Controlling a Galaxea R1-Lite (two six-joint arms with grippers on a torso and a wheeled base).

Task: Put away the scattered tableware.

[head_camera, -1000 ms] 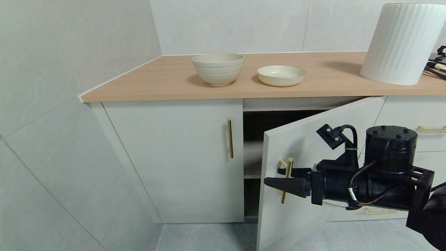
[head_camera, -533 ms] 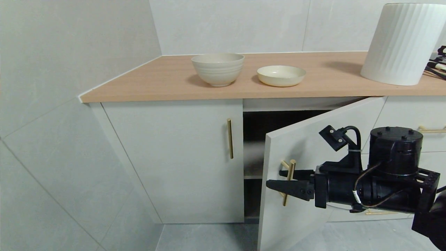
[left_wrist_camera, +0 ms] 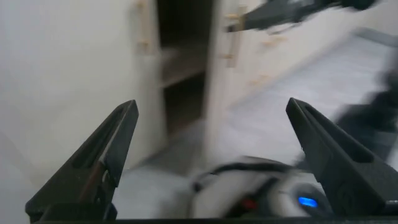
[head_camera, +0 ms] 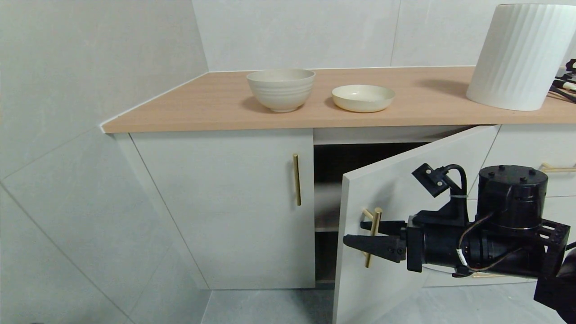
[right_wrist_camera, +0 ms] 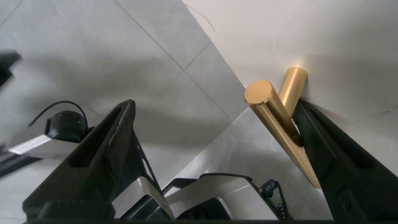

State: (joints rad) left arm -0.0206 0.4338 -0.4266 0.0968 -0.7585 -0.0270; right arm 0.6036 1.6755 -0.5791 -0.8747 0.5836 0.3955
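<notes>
Door (head_camera: 396,180) swung slightly wider | handle (head_camera: 376,215) upright, between right hand (head_camera: 353,231) fingers

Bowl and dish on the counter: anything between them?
Nothing. In the head view a bare strip of counter separates the bowl and the dish; they don't touch.

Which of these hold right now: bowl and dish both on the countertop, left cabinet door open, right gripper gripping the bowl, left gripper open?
1. The bowl and the dish stand on the countertop. True.
2. The left cabinet door is open. False: it is closed; the right cabinet door stands open.
3. The right gripper grips the bowl. False: it is open, its fingers either side of the right door's brass handle.
4. The left gripper is open. True.
</notes>
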